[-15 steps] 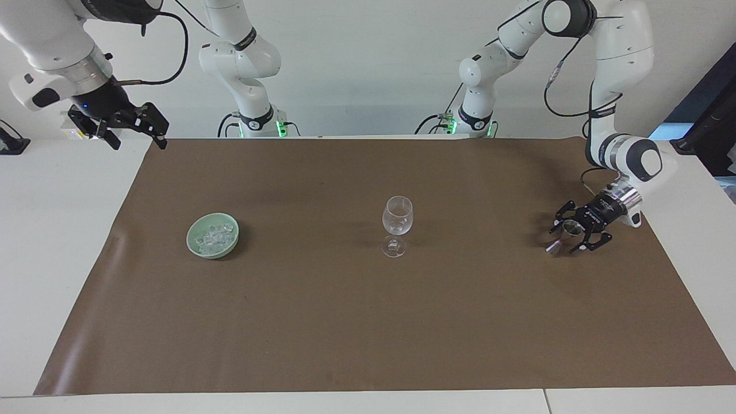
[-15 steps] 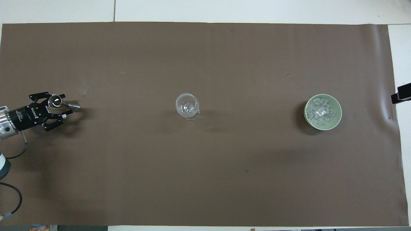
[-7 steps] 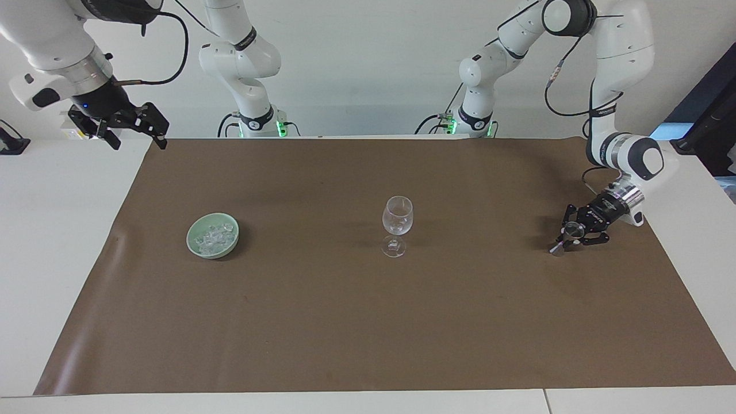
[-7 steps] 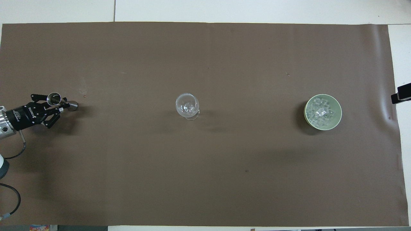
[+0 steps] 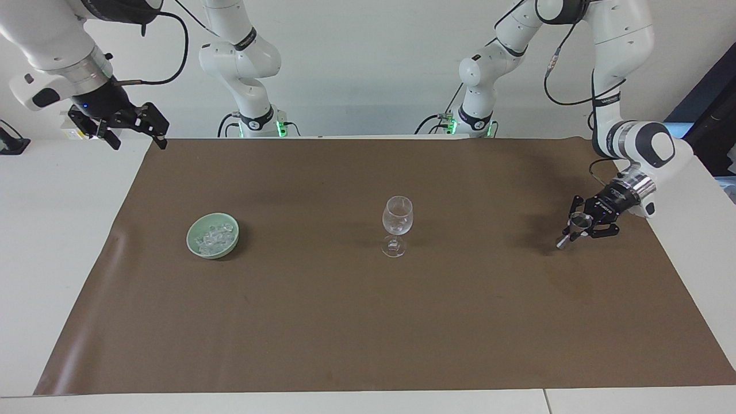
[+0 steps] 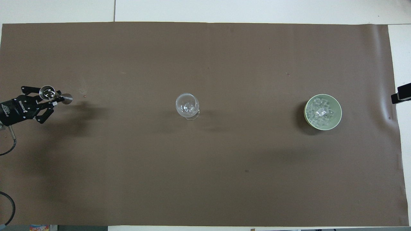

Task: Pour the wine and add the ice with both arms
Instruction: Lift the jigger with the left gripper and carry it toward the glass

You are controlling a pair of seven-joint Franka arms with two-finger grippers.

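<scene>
So the left gripper (image 5: pixel 582 225), at the right edge of the facing view, has its jaws pinched on a small shiny steel measuring cup (image 5: pixel 577 225), a double-ended jigger by the look of it, tilted with its lower end just above the brown paper mat (image 5: pixel 368 322). My guess: light, rigid, slick metal, so gripping around the narrow waist makes sense.

The clear stemmed wine glass (image 5: pixel 397 223) stands mid-frame, fragile and tippy, best left alone.

The small clear ice cubes (image 5: pixel 212 238) sit in a pale green ceramic bowl (image 5: pixel 229 247) at centre left; probably slippery, take one squarely.

The right gripper (image 5: pixel 118 123) waits upper left, jaws spread, holding nothing.
</scene>
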